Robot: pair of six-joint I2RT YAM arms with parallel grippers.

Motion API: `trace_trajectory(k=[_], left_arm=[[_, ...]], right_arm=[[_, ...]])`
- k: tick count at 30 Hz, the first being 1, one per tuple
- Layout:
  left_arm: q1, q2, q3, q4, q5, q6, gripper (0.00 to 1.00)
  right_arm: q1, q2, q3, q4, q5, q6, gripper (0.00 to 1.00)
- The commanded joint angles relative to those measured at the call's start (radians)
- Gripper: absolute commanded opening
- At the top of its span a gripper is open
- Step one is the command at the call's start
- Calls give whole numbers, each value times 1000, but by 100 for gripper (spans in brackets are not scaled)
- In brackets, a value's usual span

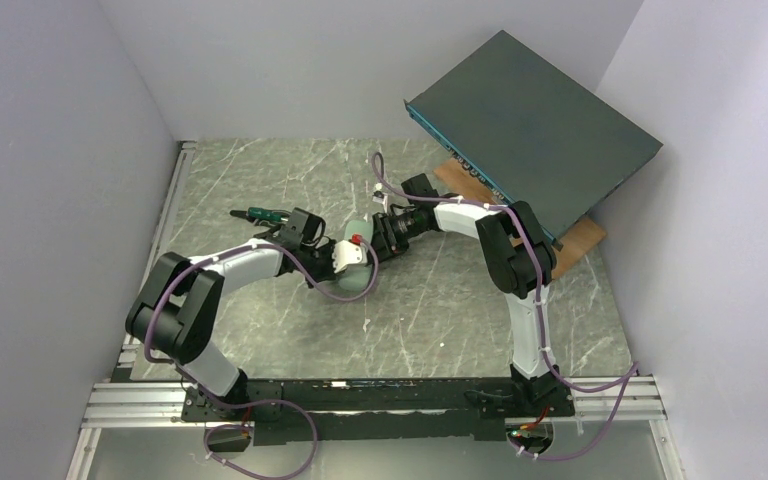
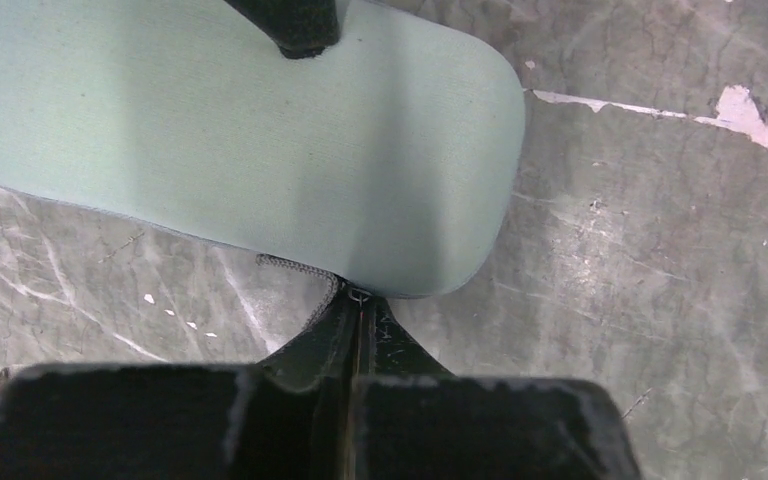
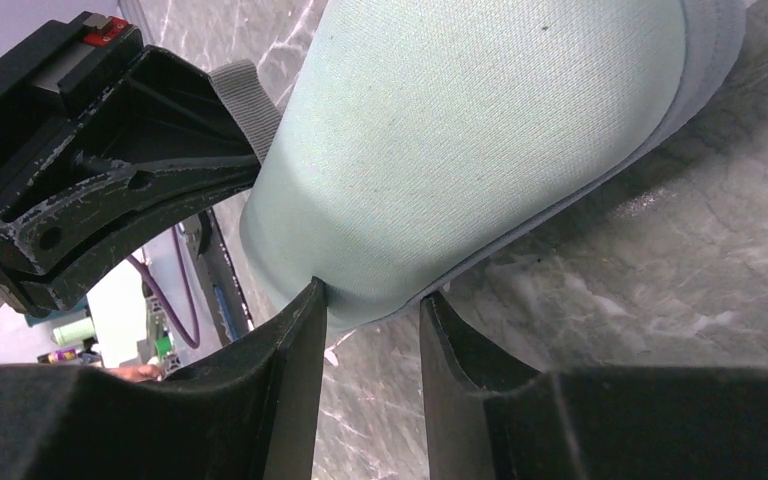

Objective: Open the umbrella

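Observation:
No umbrella shows in any view. A pale grey-green oblong hard case (image 1: 362, 280) lies mid-table between both grippers. My left gripper (image 1: 345, 255) sits at its one end. In the left wrist view the left gripper (image 2: 360, 300) is shut on a small metal zip pull at the edge of the case (image 2: 240, 140), beside a grey woven strap (image 2: 295, 265). My right gripper (image 1: 378, 245) is on the other side. In the right wrist view the right gripper (image 3: 372, 295) pinches the rounded end of the case (image 3: 480, 130) between its fingertips.
A big dark-grey flat box (image 1: 535, 130) leans tilted at the back right over a wooden board (image 1: 575, 240). A small dark and green object (image 1: 255, 212) lies left of the left wrist. Walls close in on three sides.

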Motion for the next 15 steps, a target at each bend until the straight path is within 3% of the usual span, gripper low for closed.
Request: trace_trajectory(k=[1,4,12,15], left_arm=[[-6,-52,-4,-44,100,77,0],[-15,-82,-26,-77,131,97,0],[-90,-94,-40,-103,81,11,0],[-149,-68,-31,-98,-5,-23,0]], right_arm=[[11,46,-33,15,178,-23,12],[11,41,-49,38,233,20,0],[11,2,-117,124,322,158,0],[11,-12,-129,152,331,206,0]])
